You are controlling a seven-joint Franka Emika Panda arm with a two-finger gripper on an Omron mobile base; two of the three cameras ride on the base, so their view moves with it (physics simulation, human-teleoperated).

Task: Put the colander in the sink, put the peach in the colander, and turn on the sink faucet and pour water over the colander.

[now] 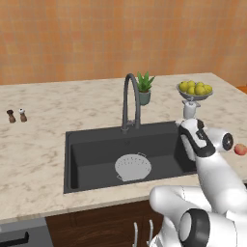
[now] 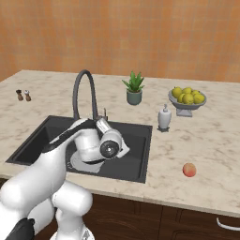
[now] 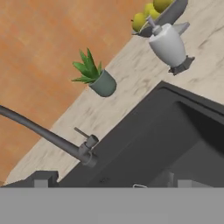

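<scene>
The white-grey colander (image 1: pixel 132 167) lies on the floor of the dark sink (image 1: pixel 96 144), and in the right base view the colander (image 2: pixel 89 166) is partly hidden behind my arm. The peach (image 1: pixel 240 149) rests on the counter to the right of the basin, by the front edge (image 2: pixel 189 169). At the back rim stands the dark gooseneck faucet (image 1: pixel 129 96) (image 2: pixel 82 89). My gripper (image 3: pixel 111 181) is open and holds nothing. It hangs over the right part of the sink (image 3: pixel 175 131), looking at the back rim, with the faucet (image 3: pixel 43 131) to its left.
On the counter behind the basin stand a potted plant (image 1: pixel 144 88), a white soap dispenser (image 1: pixel 190 110) and a footed bowl of yellow-green fruit (image 1: pixel 195 90). Two small shakers (image 1: pixel 17 116) sit far left. An orange wall closes the back.
</scene>
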